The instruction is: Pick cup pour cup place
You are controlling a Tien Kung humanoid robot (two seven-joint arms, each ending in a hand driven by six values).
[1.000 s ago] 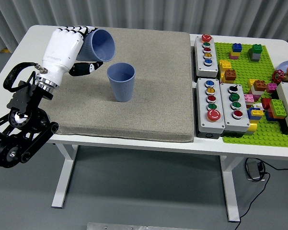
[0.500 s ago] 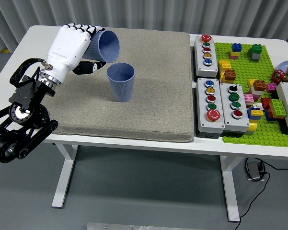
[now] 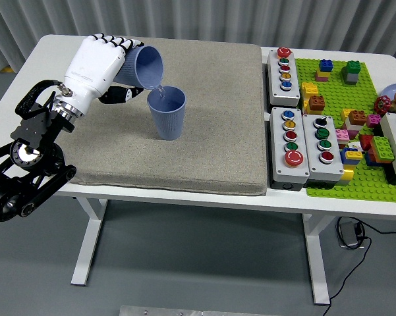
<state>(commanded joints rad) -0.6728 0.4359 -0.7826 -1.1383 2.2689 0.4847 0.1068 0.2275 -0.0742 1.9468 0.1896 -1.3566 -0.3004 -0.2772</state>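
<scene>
Robot hand (image 3: 99, 66) tilts held cup (image 3: 143, 66) over standing cup (image 3: 167, 112).

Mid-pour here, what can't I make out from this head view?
- Fill level in the standing cup: the cup's near wall hides it.
- Left hand: its palm grip is hidden behind its back.
- Bowl at far right: cut off by the edge.
- Right arm: outside the view.

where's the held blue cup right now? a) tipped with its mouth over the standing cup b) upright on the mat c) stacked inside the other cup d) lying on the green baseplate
a: the left hand holds the tilted cup with its lip just above the rim of the upright cup on the grey mat.
</scene>
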